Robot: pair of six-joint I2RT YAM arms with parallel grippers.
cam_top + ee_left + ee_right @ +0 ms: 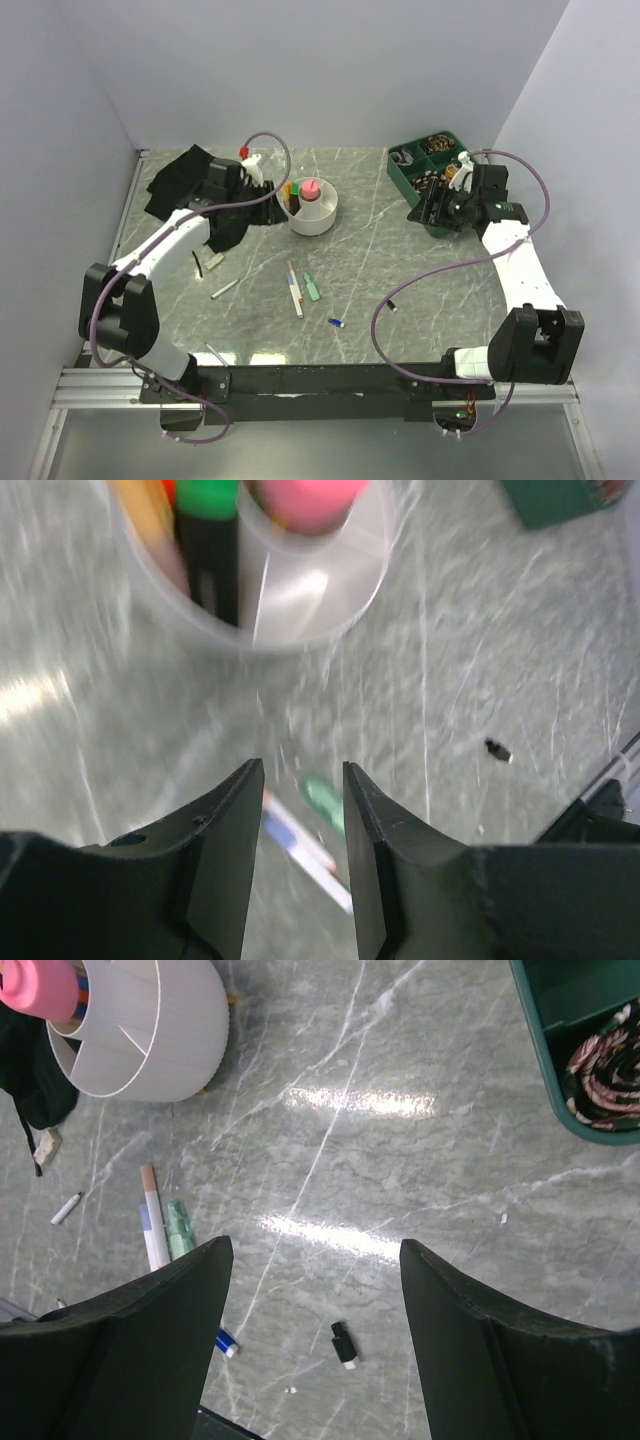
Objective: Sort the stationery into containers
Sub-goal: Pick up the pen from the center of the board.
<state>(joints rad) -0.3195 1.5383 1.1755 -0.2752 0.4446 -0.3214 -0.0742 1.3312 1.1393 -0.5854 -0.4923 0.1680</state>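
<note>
Grey marbled tabletop [420, 270] carries the loose stationery. Nearest the bases lies one thin white pen [215, 353], set diagonally. Beyond it are one tiny blue piece [337, 322] and one tiny black piece [392, 306]. Farther on, one white-and-blue pen [295, 290] points roughly near-to-far, one pale green highlighter [312, 289] lies parallel just right of it, and one grey pen [225, 289] slants at left. The round white divided bowl [325, 222] holds one pink-capped bottle [311, 188], one green-capped highlighter [210, 540] and one orange highlighter [145, 520], all upright. The black fabric bag [180, 180] lies far left. The left gripper [303, 780] is narrowly parted and empty. The right gripper [315, 1250] is spread wide and empty.

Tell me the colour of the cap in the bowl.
Pink; the cap shows best in the top view.
</note>
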